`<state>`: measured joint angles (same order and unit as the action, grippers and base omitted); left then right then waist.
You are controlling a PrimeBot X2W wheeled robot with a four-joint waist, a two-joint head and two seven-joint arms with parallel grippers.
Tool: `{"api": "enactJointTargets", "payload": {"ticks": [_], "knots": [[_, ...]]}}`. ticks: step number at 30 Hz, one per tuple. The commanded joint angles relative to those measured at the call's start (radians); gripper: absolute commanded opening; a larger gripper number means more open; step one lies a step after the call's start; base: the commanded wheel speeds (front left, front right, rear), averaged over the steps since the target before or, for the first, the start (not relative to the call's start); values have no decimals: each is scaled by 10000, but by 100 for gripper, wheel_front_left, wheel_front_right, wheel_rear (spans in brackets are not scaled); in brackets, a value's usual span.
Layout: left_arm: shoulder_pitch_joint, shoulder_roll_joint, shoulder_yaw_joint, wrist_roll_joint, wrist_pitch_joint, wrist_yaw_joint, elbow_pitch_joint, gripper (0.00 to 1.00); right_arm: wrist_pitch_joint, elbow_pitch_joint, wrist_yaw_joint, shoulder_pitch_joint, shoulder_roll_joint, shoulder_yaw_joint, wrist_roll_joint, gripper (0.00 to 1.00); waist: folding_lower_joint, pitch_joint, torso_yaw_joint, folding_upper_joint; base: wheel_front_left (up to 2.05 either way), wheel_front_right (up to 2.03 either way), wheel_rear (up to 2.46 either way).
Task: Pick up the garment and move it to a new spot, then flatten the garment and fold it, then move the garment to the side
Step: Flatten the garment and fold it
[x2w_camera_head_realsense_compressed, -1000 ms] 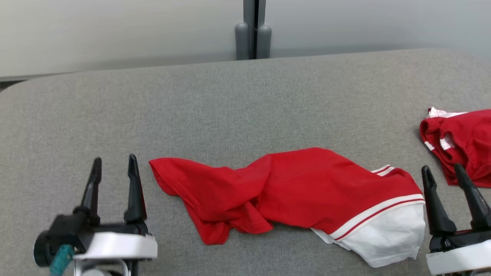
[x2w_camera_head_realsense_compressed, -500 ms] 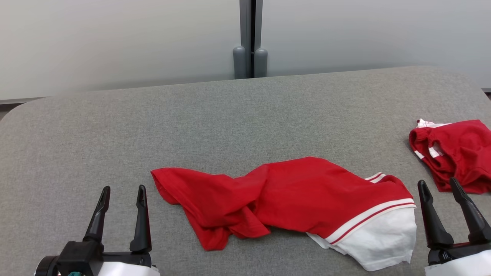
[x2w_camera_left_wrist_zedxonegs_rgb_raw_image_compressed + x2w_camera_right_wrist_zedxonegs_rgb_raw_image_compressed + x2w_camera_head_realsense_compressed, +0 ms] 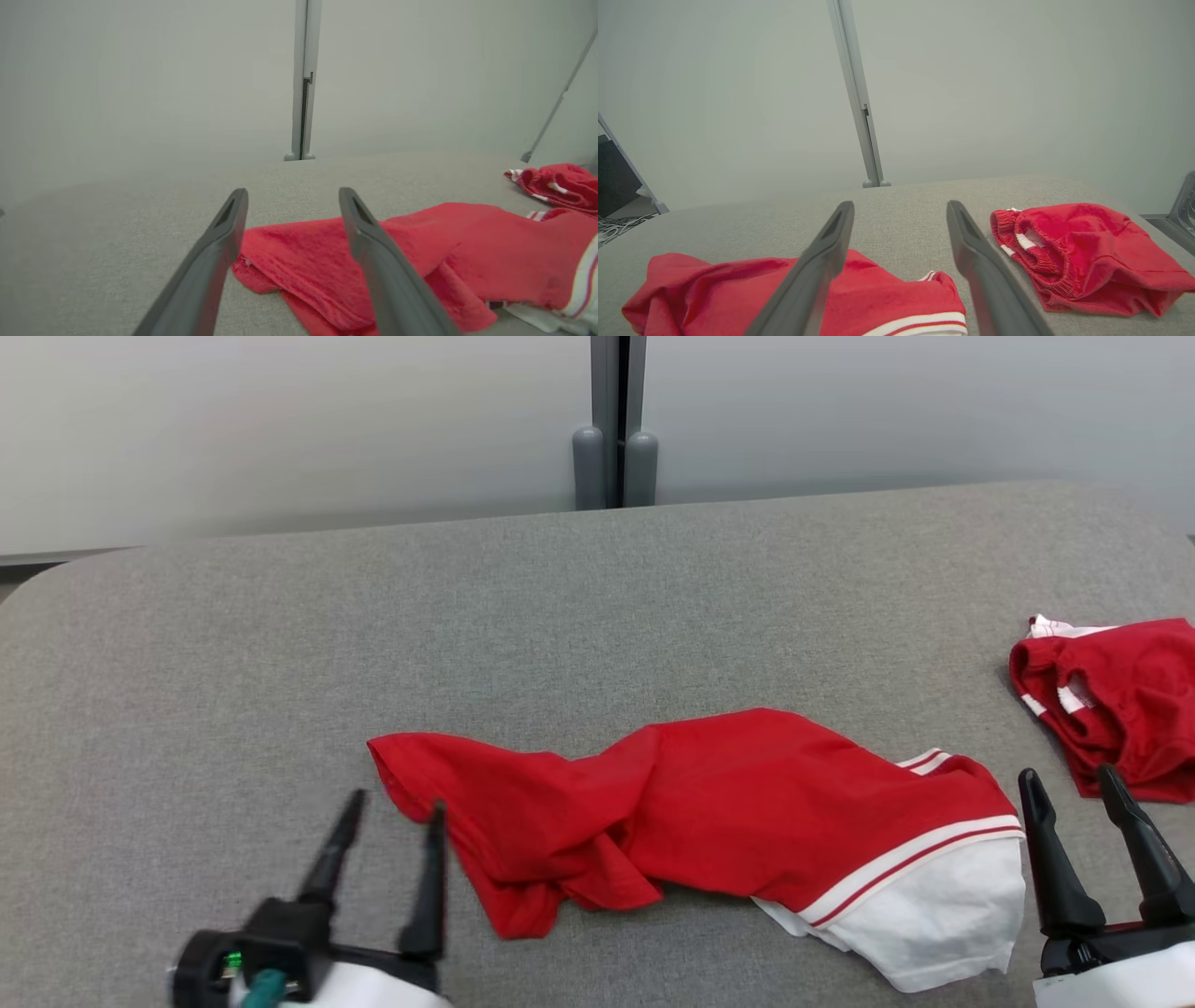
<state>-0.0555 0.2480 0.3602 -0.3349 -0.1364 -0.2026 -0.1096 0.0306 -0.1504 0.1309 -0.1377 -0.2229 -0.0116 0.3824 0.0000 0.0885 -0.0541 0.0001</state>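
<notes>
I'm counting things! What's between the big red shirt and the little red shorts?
Only bare grey table between the shirt and the shorts, in the head view; the right gripper sits beside that gap.

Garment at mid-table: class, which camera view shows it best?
Head view: the whole garment shows, white end included. Left wrist view shows mainly its red end; right wrist view crops its near edge.

Red garment (image 3: 728,793) with white, red-striped end; other garment (image 3: 1120,709) red; tabletop (image 3: 280,644) grey.
</notes>
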Motion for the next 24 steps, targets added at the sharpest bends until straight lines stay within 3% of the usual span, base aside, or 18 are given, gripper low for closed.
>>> {"api": "enactJointTargets", "payload": {"ticks": [1,7,14,15,16,17,24], "knots": [[138,-39,103,38,64,87,75,100,54,-26,-4,116,2,-7,60,100,0,70,-20,-1,0,0,0],[780,-460,1186,-162,764,929,1547,100,139,84,-4,317,-3,-171,160,100,0,429,-273,-1,0,0,0],[1482,-820,1465,-295,891,1244,3198,100,287,205,-4,489,77,-141,209,100,0,745,-516,-1,0,0,0],[1601,-799,1433,-240,804,1222,3328,59,309,213,-4,502,104,-113,231,100,0,791,-524,-1,0,0,0],[1688,-781,1394,-195,753,1182,3459,4,333,230,-4,508,127,-109,240,100,0,810,-530,-1,0,0,0],[1760,-748,1335,-163,659,1127,3537,0,357,231,-3,508,144,-80,243,100,0,845,-531,-1,0,0,0],[2274,-295,713,-23,176,714,2978,0,519,293,-4,534,229,151,310,100,0,1010,-394,-1,0,0,0]]}}
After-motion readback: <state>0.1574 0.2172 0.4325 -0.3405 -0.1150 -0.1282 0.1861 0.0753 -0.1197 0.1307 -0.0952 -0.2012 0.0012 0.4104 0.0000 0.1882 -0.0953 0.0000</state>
